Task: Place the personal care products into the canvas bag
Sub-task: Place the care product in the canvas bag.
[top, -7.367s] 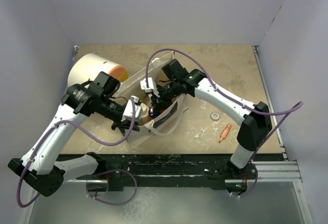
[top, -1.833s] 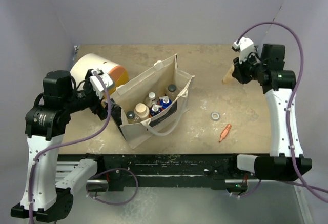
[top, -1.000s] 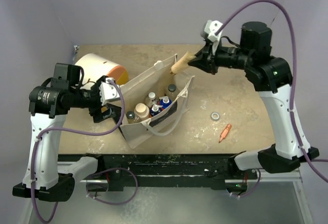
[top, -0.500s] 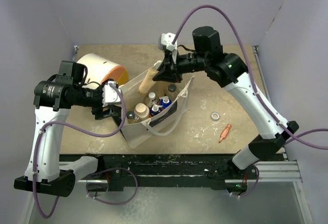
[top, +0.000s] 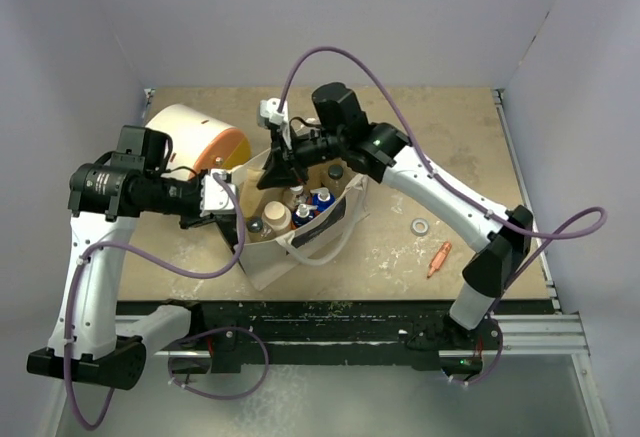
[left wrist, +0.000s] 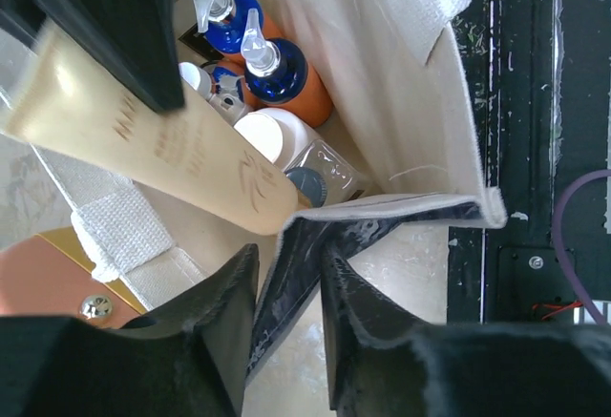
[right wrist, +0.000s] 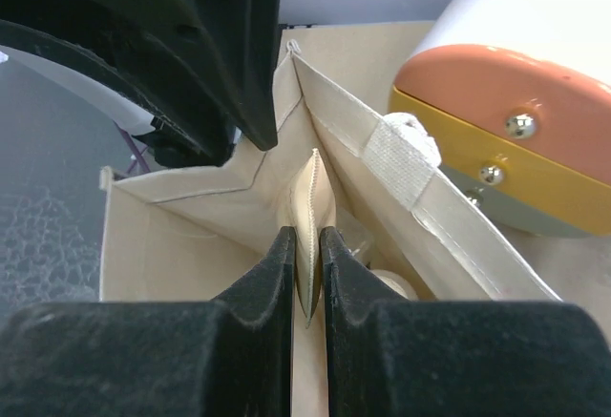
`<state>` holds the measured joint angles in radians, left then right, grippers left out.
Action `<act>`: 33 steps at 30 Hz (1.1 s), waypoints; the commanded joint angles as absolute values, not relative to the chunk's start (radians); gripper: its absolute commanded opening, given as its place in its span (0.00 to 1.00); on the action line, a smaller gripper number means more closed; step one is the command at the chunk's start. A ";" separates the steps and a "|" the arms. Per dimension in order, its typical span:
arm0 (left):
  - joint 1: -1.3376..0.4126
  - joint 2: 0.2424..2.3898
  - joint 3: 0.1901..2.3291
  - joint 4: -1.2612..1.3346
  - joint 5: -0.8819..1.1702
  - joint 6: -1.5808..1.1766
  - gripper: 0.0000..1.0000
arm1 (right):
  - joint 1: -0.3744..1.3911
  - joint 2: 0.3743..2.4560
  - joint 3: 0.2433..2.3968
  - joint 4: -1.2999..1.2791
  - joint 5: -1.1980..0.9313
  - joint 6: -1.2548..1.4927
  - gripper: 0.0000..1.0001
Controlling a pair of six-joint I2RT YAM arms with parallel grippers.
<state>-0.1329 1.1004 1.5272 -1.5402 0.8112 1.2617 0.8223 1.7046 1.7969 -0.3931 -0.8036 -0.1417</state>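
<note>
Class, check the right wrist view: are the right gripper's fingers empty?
No, the right gripper pinches the flat end of the beige tube, which points into the canvas bag.

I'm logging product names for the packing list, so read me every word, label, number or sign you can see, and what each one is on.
No text here can be read in full.
On the beige tube: gold lettering along its side, too blurred to read.
On the canvas bag: a dark printed panel, no legible words.
On the white drum: a small red mark, too small to read.
On the orange bottles: no label showing.
</note>
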 commanded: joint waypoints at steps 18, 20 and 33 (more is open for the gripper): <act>-0.129 1.026 1.516 -1.548 0.838 1.300 0.10 | 0.925 1.776 1.665 -0.117 -0.839 -0.073 0.00; -0.129 1.025 1.515 -1.548 0.838 1.297 0.10 | 0.933 1.786 1.657 -0.114 -0.828 -0.079 0.00; -0.129 1.007 1.515 -1.548 0.779 1.301 0.10 | 0.991 1.822 1.582 -0.044 -0.776 -0.067 0.00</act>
